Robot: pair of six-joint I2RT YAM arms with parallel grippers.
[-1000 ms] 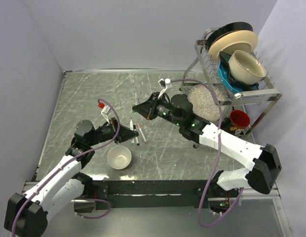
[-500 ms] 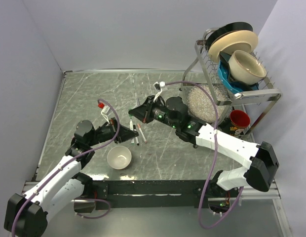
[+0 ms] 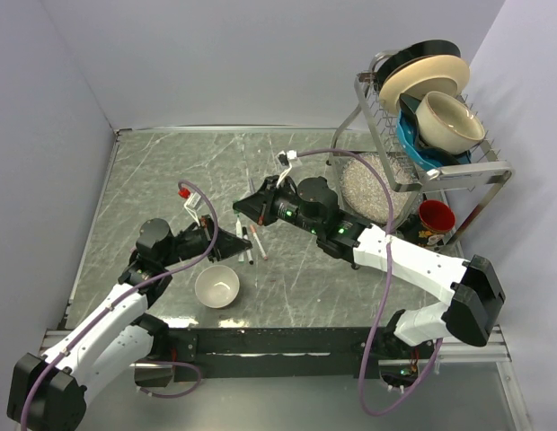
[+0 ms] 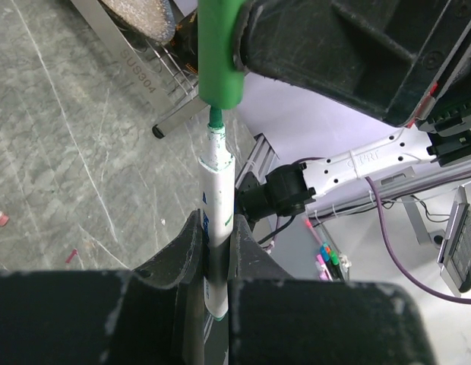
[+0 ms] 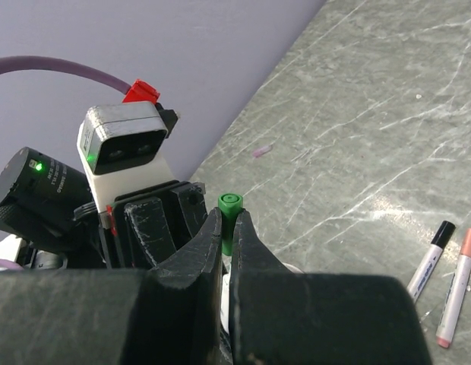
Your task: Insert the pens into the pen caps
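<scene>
Just beyond the bowl (image 3: 216, 286), the green cap (image 4: 220, 53), pinched in the closed right gripper (image 5: 226, 236), has been brought closer and is now held just over the tip of the pen (image 4: 218, 175) clamped in the left gripper (image 4: 217, 239), so capping seems imminent

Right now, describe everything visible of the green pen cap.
The green cap is a short, smooth cylinder of glossy plastic, with a ringed closed end showing in the right wrist view. The right hand pinches it by its sides, in mid-air. Its open end points at the green nib of the pen clamped in the left hand; the nib is just at the mouth, the white barrel fully outside.
</scene>
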